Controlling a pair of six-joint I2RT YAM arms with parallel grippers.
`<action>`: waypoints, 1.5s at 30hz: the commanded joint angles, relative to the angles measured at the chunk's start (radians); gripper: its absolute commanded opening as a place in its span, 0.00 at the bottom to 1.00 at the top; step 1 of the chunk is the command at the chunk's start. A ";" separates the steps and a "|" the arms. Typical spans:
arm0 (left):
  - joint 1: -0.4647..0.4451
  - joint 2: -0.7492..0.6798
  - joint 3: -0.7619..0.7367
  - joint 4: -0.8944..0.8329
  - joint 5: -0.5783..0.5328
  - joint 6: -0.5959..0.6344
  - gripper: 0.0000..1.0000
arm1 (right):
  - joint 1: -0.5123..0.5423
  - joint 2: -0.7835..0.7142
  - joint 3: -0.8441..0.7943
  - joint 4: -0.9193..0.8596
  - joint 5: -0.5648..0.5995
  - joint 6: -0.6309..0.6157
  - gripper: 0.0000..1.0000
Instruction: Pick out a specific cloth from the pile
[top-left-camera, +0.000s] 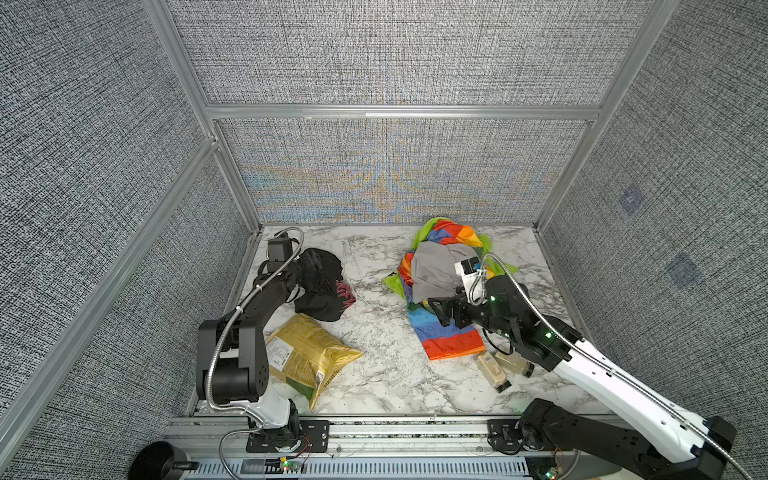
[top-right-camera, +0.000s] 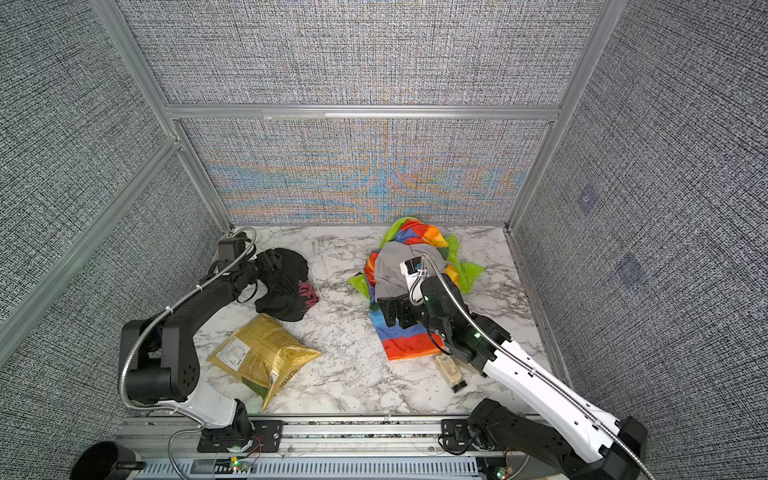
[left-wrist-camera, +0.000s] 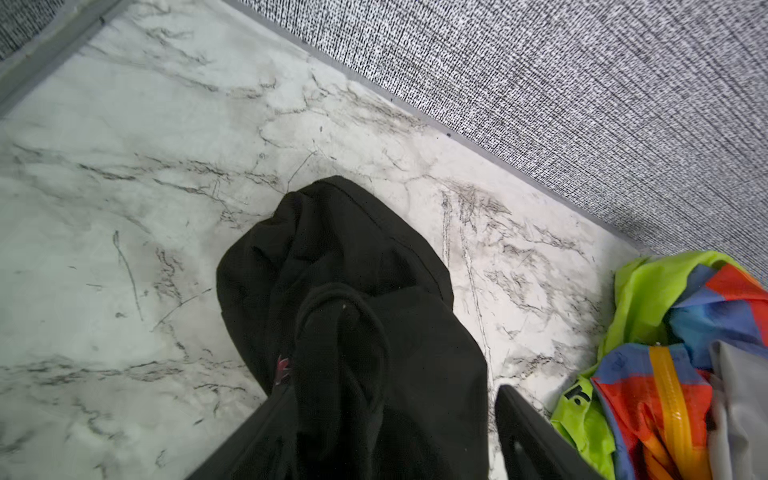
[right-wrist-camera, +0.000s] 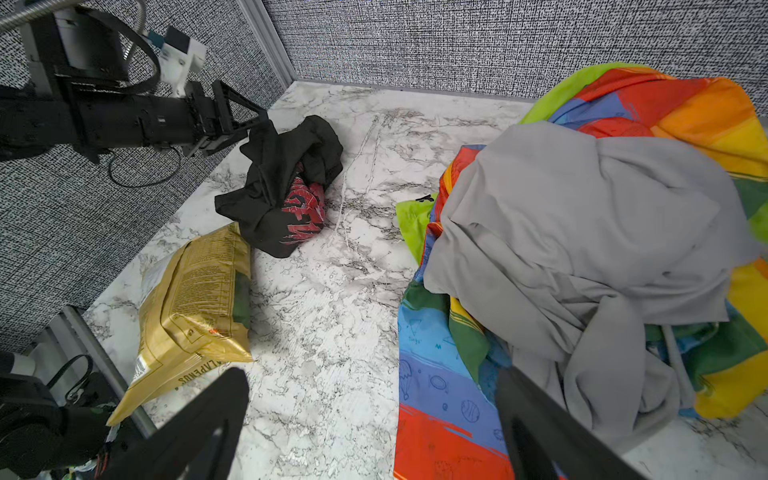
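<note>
The cloth (top-left-camera: 322, 286) (top-right-camera: 286, 286), black with red lettering (right-wrist-camera: 303, 208), lies crumpled on the marble table at the left, apart from the pile (top-left-camera: 440, 270) (top-right-camera: 399, 266) (right-wrist-camera: 582, 228). My left gripper (top-left-camera: 309, 266) (left-wrist-camera: 392, 390) sits at the cloth's far end with its jaws spread wide. A black fold (left-wrist-camera: 340, 332) lies loose between them. The pile is a grey cloth over rainbow-striped and lime green fabric at the back right. My right gripper (top-left-camera: 440, 311) (right-wrist-camera: 370, 374) hovers open at the pile's near left edge, holding nothing.
A gold snack bag (top-left-camera: 311, 357) (right-wrist-camera: 195, 299) lies just in front of the black cloth. Two small bottles (top-left-camera: 492, 368) lie under the right arm near the rainbow cloth's front edge (top-left-camera: 453, 345). Grey fabric walls close in the table on three sides.
</note>
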 joint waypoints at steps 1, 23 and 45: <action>-0.002 -0.049 -0.004 -0.146 -0.023 0.042 0.93 | -0.001 0.001 -0.002 0.040 0.003 0.001 0.97; -0.161 -0.224 -0.202 -0.318 -0.004 -0.003 0.90 | -0.001 -0.004 -0.008 0.034 0.009 0.013 0.97; -0.138 0.121 -0.080 -0.005 0.056 -0.117 0.89 | -0.002 -0.008 -0.069 -0.001 0.086 0.025 0.97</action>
